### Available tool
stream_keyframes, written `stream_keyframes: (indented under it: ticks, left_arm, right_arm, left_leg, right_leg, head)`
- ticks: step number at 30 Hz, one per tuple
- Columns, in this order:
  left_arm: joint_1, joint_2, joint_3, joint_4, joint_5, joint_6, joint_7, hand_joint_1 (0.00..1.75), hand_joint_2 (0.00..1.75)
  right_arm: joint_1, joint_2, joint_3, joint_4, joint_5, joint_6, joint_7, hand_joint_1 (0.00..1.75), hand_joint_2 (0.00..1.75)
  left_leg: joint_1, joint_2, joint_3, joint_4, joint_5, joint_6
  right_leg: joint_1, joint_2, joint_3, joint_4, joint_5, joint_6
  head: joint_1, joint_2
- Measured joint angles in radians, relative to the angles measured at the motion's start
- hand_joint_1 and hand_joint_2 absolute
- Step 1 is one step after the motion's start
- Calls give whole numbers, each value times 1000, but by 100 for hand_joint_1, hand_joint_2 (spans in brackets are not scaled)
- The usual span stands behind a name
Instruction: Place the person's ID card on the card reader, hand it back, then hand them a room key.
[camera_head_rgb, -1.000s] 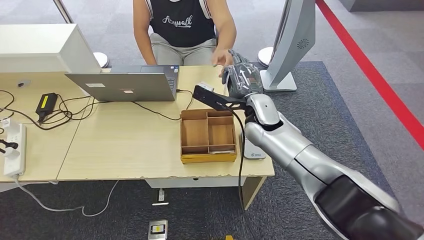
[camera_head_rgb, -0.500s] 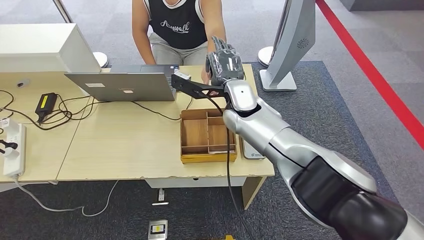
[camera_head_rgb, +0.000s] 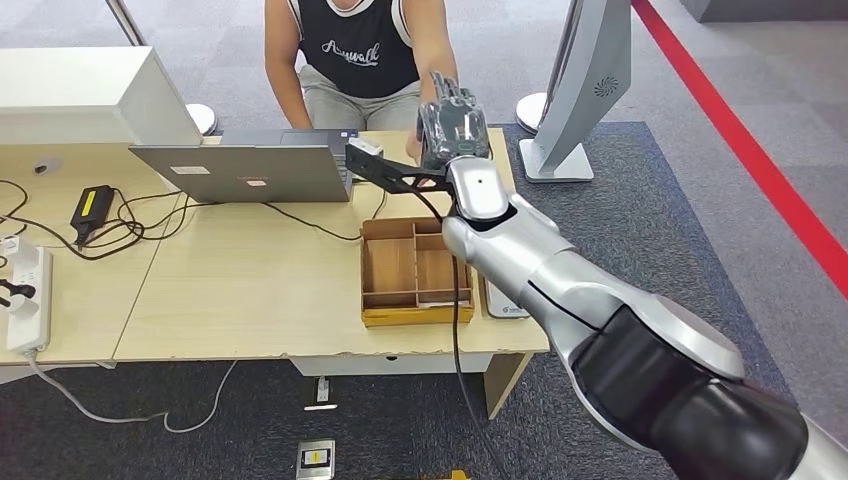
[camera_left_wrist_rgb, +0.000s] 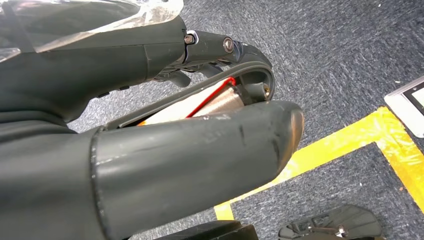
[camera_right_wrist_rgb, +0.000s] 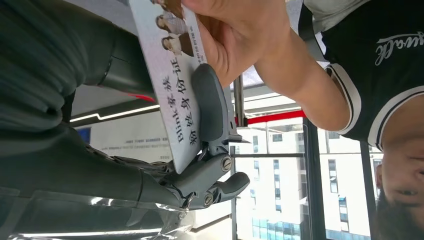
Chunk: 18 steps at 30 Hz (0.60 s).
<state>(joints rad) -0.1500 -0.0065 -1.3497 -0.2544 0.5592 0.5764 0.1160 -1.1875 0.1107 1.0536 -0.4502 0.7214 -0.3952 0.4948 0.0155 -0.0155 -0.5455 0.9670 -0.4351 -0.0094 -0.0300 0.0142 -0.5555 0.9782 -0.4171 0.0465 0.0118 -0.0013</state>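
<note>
My right hand (camera_head_rgb: 455, 125) is raised over the table's far edge, up against the person's hand (camera_head_rgb: 413, 148). In the right wrist view the ID card (camera_right_wrist_rgb: 172, 85), white with printed characters and small photos, lies between my thumb and a grey finger (camera_right_wrist_rgb: 210, 107) pressed on its face. The person's hand (camera_right_wrist_rgb: 235, 35) grips the same card from the other end. The white card reader (camera_head_rgb: 505, 303) lies flat on the table to the right of the wooden box (camera_head_rgb: 416, 316). My left hand (camera_left_wrist_rgb: 150, 150) hangs over the carpet, its fingers apart and holding nothing.
An open laptop (camera_head_rgb: 250, 170) with cables stands on the table's far side, left of my arm. A power strip (camera_head_rgb: 30, 300) lies at the left edge and a white box (camera_head_rgb: 80, 95) at the back left. A grey stand (camera_head_rgb: 590, 80) rises right of the table.
My right arm moved slightly left and up, staying by the person's hand. In the last half second it barely shifted.
</note>
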Motion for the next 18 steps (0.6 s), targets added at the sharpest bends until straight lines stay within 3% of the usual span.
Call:
stream_keyframes:
  ticks: [1, 5, 18]
  left_arm:
    - [0, 0, 0, 0, 0, 0, 0, 0, 0]
    - [1, 0, 0, 0, 0, 1, -1, 0, 0]
    - [7, 0, 0, 0, 0, 16, -8, 0, 0]
  right_arm:
    - [0, 0, 2, 3, 0, 0, 1, 0, 175]
    - [1, -4, 12, 18, -1, 1, 2, 0, 0]
    - [2, -5, 30, 40, -40, -3, -28, 0, 0]
  left_leg:
    - [0, 0, 0, 0, 0, 0]
    - [0, 0, 0, 0, 0, 0]
    - [0, 0, 0, 0, 0, 0]
  right_leg:
    - [0, 0, 0, 0, 0, 0]
    - [0, 0, 0, 0, 0, 0]
    - [0, 0, 0, 0, 1, -1]
  head:
    - [0, 0]
    - [0, 0]
    - [0, 0]
